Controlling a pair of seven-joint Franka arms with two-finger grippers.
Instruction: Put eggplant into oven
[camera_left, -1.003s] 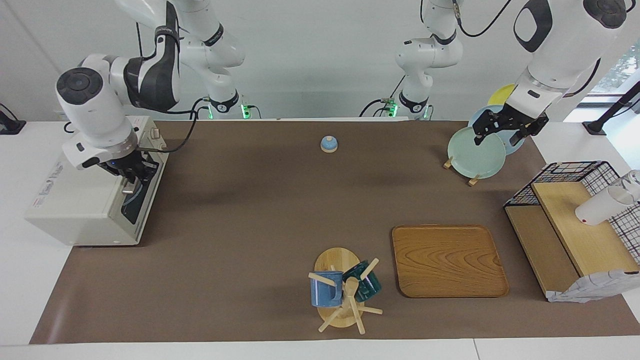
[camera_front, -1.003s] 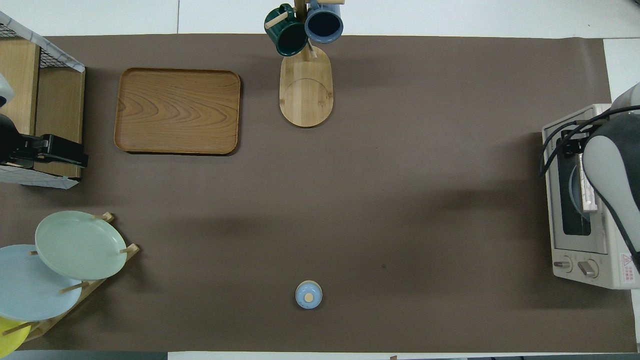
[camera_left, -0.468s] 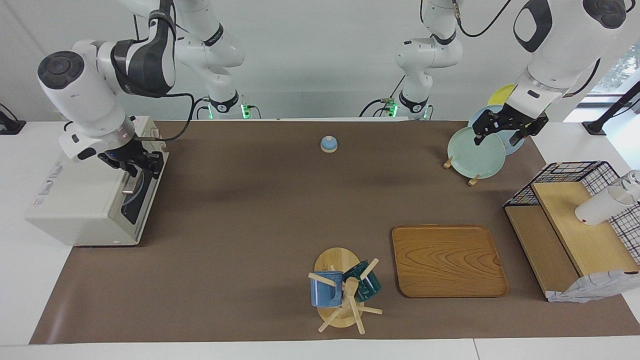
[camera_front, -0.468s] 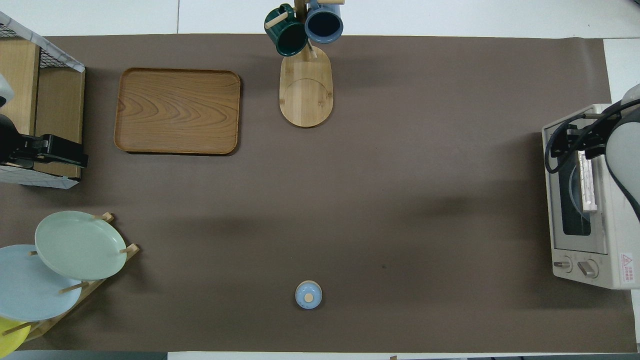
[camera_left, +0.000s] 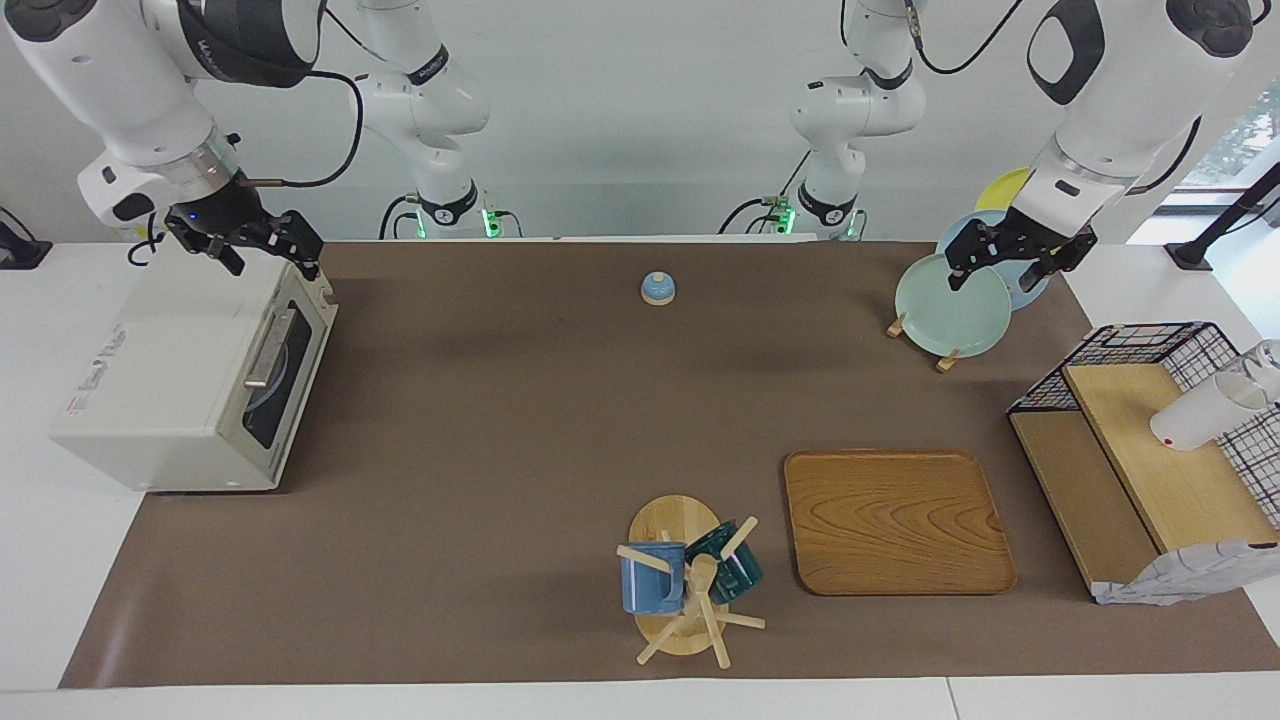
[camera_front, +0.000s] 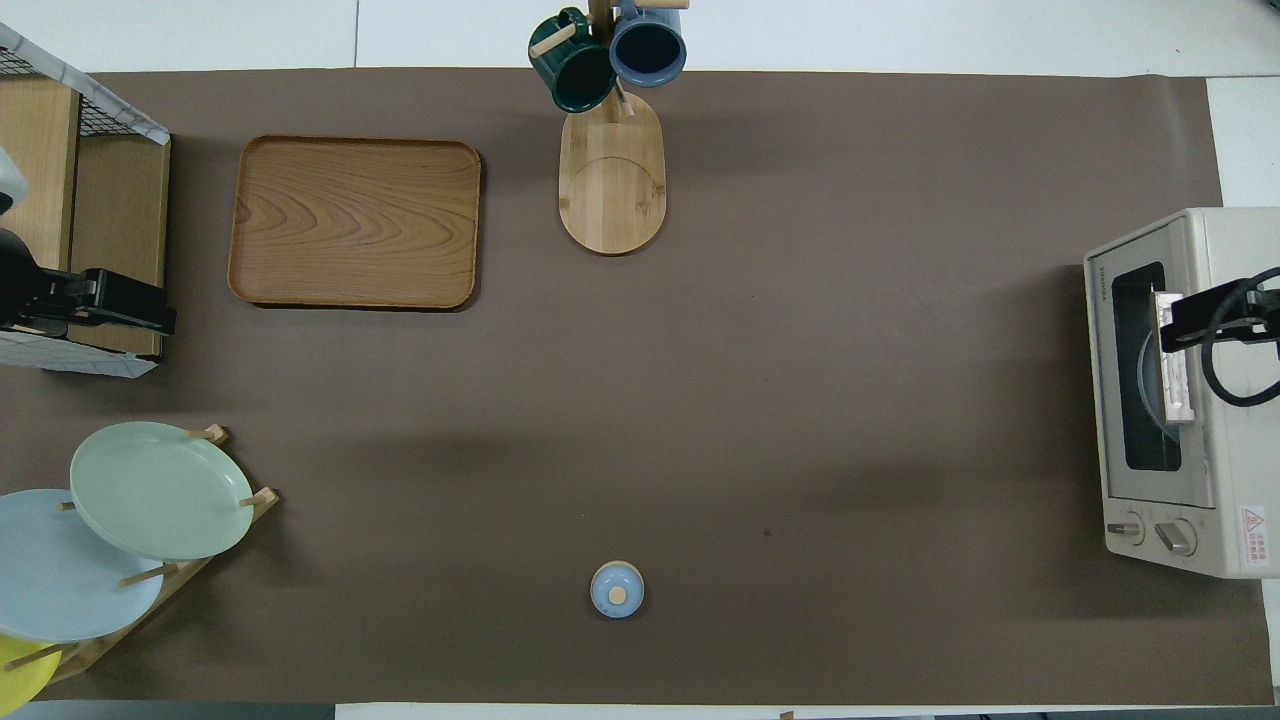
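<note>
The off-white oven (camera_left: 170, 380) stands at the right arm's end of the table with its glass door shut; it also shows in the overhead view (camera_front: 1200, 500). The metal bar handle (camera_left: 268, 348) is free. The rim of a pale blue plate (camera_left: 275, 375) shows through the window. The eggplant is not in view. My right gripper (camera_left: 270, 262) is open and empty, up in the air over the top of the oven near the door. My left gripper (camera_left: 1000, 272) is open and empty near the plate rack and waits.
A small blue bell (camera_left: 657, 288) sits mid-table near the robots. A plate rack (camera_left: 950, 305), a wooden shelf with a wire basket (camera_left: 1150, 440) and a white cup (camera_left: 1200, 412) stand at the left arm's end. A wooden tray (camera_left: 895, 520) and a mug tree (camera_left: 685, 580) lie farther out.
My right gripper has let go of the oven's door handle and risen from it to above the oven's top. The left arm has not moved.
</note>
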